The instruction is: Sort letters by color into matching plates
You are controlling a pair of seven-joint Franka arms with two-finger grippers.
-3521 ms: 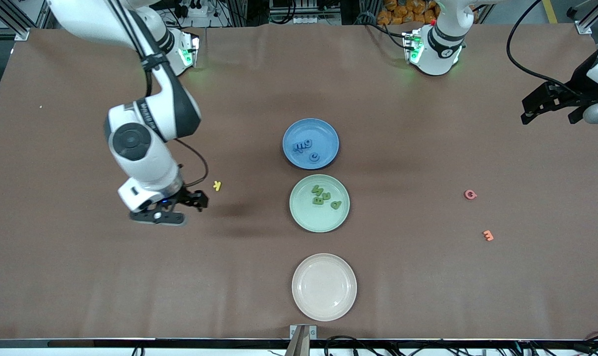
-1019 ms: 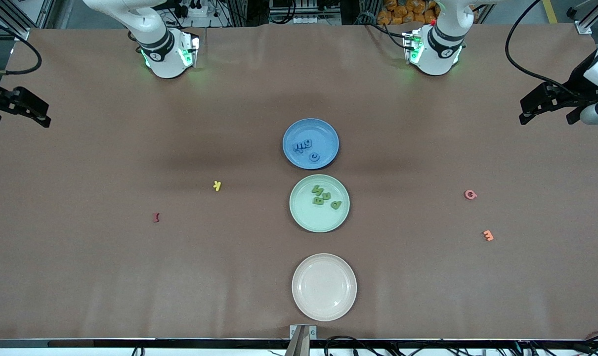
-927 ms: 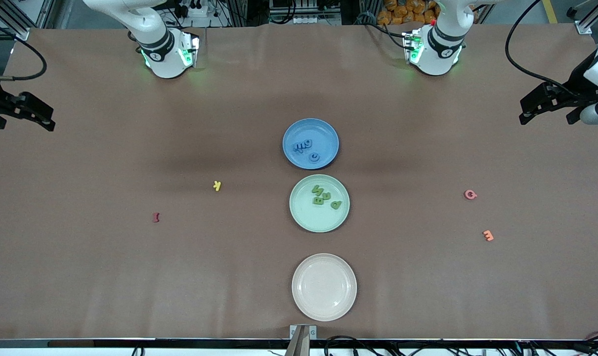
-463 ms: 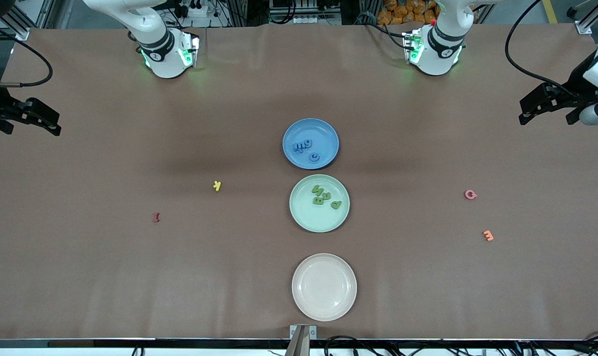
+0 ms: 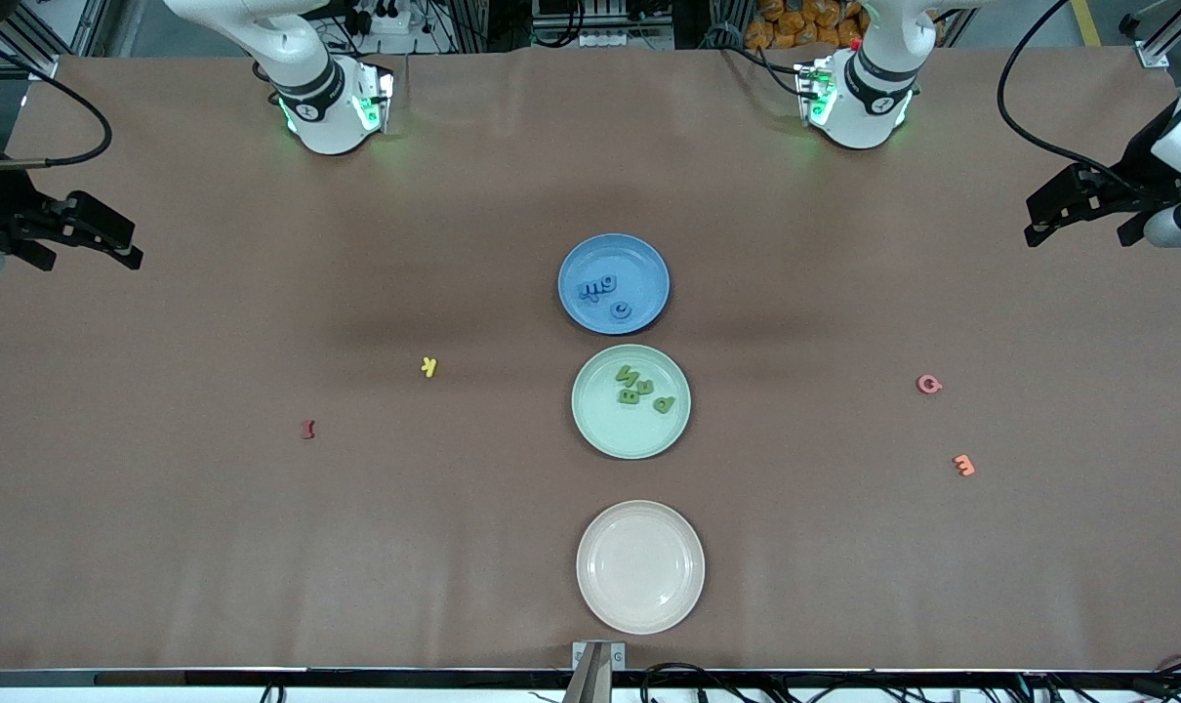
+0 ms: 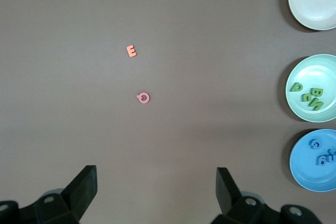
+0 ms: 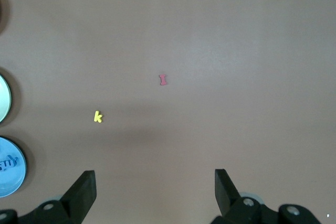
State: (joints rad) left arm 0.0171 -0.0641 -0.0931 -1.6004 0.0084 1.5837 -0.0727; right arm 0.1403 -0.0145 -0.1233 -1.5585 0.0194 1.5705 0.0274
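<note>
Both the right pincer (image 5: 88, 234) and left pincer (image 5: 1079, 210) hang wide open, empty, well apart from the blue plate (image 5: 614, 283) holding blue letters (image 5: 605, 293).

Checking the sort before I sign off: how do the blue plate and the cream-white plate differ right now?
The blue plate holds blue letters; the cream-white plate holds nothing. The blue plate lies farthest from the front camera in the row; the cream-white plate lies nearest, with the green plate between them. The cream-white plate looks a little larger. Both are round, shallow and flat on the table.
</note>
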